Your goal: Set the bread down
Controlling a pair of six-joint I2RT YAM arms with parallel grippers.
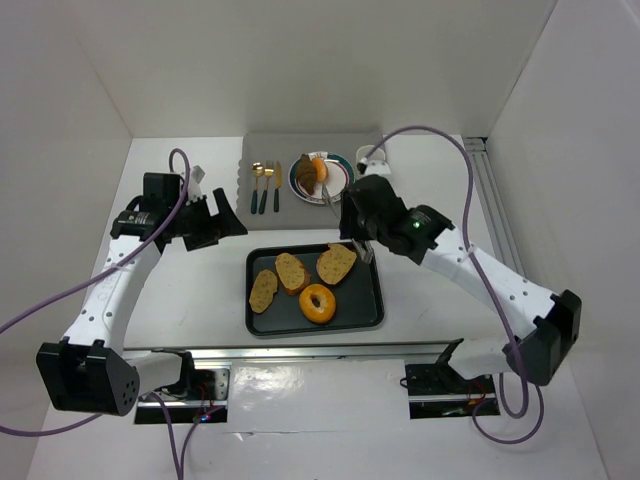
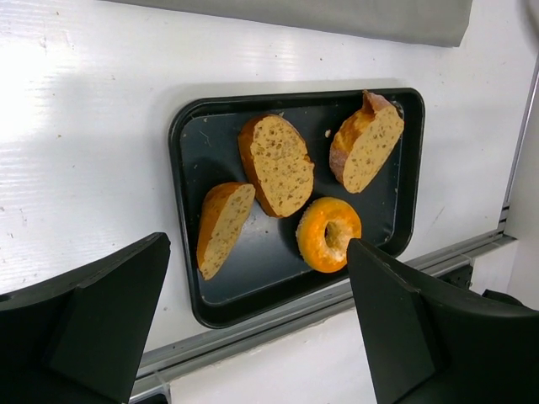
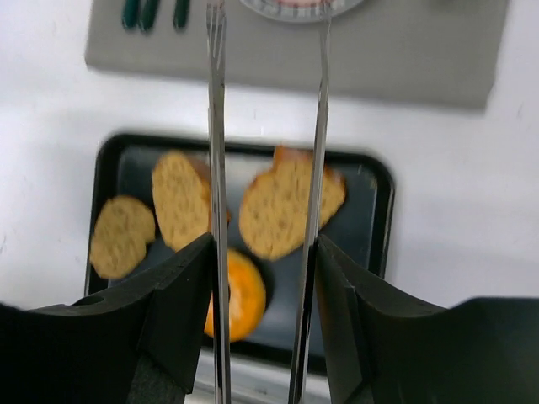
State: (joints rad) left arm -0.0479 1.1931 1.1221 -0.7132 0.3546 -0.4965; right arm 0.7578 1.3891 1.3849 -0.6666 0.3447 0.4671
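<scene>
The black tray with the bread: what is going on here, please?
The right pincer holds metal tongs between the black tray and the plate behind it, with their open tips by the plate and nothing lifted. Three bread slices and a bagel lie in the tray. The left pincer hangs open and empty beside the tray. The plate behind it carries some food.

Three bread slices (image 1: 290,272) and bagel (image 1: 318,303) on tray (image 1: 362,296), plate (image 1: 345,165) behind
</scene>
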